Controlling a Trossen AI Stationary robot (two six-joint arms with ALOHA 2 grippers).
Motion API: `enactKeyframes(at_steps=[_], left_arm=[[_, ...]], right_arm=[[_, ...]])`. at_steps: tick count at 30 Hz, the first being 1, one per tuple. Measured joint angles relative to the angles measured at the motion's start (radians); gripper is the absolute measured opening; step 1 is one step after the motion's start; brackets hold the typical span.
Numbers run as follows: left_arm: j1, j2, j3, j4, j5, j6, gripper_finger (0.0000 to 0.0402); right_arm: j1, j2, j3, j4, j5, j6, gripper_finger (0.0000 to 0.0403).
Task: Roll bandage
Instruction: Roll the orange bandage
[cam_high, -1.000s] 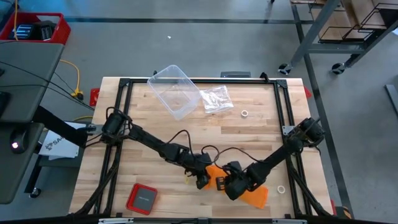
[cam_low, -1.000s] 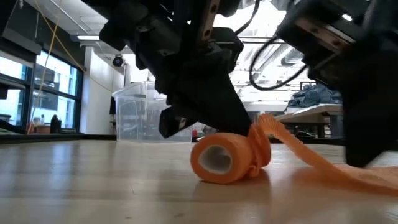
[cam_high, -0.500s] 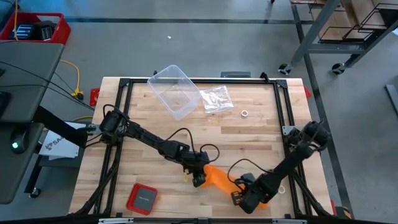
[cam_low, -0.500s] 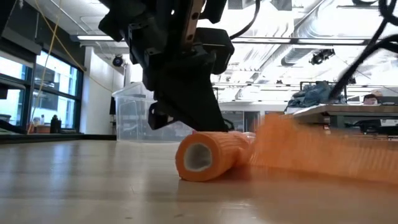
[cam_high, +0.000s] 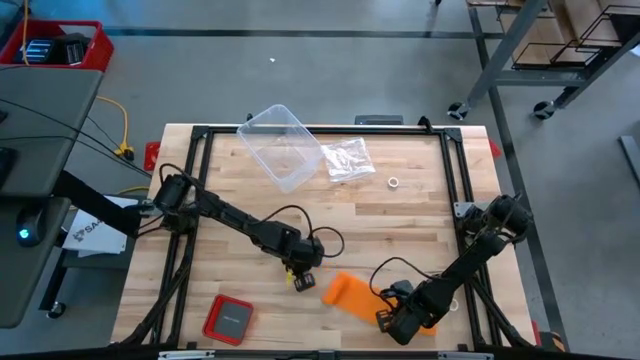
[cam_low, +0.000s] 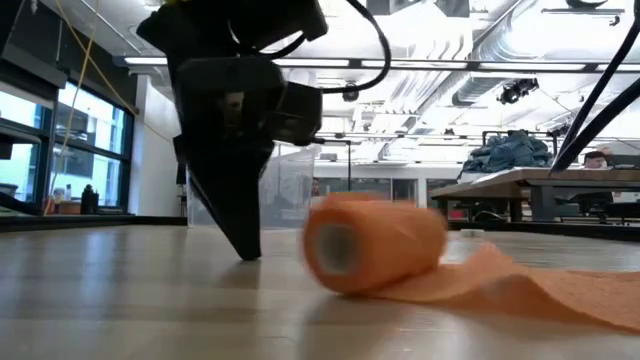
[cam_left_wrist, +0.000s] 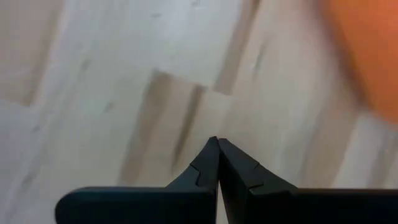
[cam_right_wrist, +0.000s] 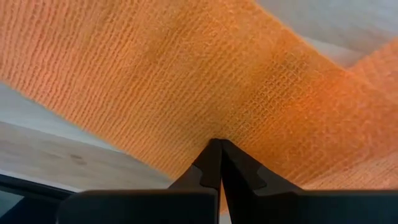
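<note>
Orange soft fabric bandage (cam_high: 350, 293), partly wound into a roll with its tail trailing flat, lies near the wooden surface's (cam_high: 400, 215) front edge. Left end effector (cam_high: 303, 281), closed and empty, stands beside the roll; right end effector (cam_high: 390, 321), closed, presses on the tail, likely anchoring it.

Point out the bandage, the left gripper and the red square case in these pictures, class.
bandage (cam_low: 375, 243): low view, on the rolled part's side.
left gripper (cam_left_wrist: 217, 148): left wrist view, at the shut fingertips.
red square case (cam_high: 227, 319): high view, on the middle of its lid.
</note>
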Motion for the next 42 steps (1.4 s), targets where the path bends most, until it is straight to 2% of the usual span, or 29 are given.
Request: enactKeyframes(at_steps=[7,9,13,18,21,28,32,35,39,42], left_arm=[[0.019,-0.048,-0.002,-0.011,-0.032,-0.006,0.0],[0.012,-0.059,-0.002,0.024,-0.006,-0.012,0.0],[-0.031,-0.059,-0.001,0.201,0.072,-0.107,0.0],[-0.088,-0.059,0.001,0.511,0.063,-0.225,0.001],[-0.095,-0.059,0.004,0.583,0.061,-0.254,0.0038],[-0.094,-0.005,0.009,0.59,0.07,-0.257,0.0158],[-0.101,0.042,0.08,0.544,0.065,-0.227,0.0214],[-0.103,0.08,0.162,0.418,0.021,-0.181,0.0237],[-0.102,0.14,0.265,0.223,-0.063,-0.143,0.0246],[-0.102,0.185,0.319,0.204,-0.067,-0.135,0.0246]], right_arm=[[-0.001,0.005,0.036,-0.063,0.045,-0.006,0.0],[-0.001,0.005,0.037,-0.062,0.047,-0.006,0.0],[-0.001,0.005,0.037,-0.062,0.048,-0.008,0.0],[-0.001,0.005,0.038,-0.056,0.055,-0.008,0.0],[-0.001,0.005,0.038,-0.056,0.055,-0.008,0.0],[-0.001,0.004,0.039,-0.04,0.055,-0.008,0.0],[-0.001,0.004,0.039,-0.023,0.055,-0.01,0.0],[-0.001,0.003,0.039,-0.019,0.055,-0.016,0.0],[-0.001,0.003,0.039,-0.011,0.055,-0.016,0.0],[-0.002,0.003,0.039,-0.008,0.055,-0.016,0.0]])
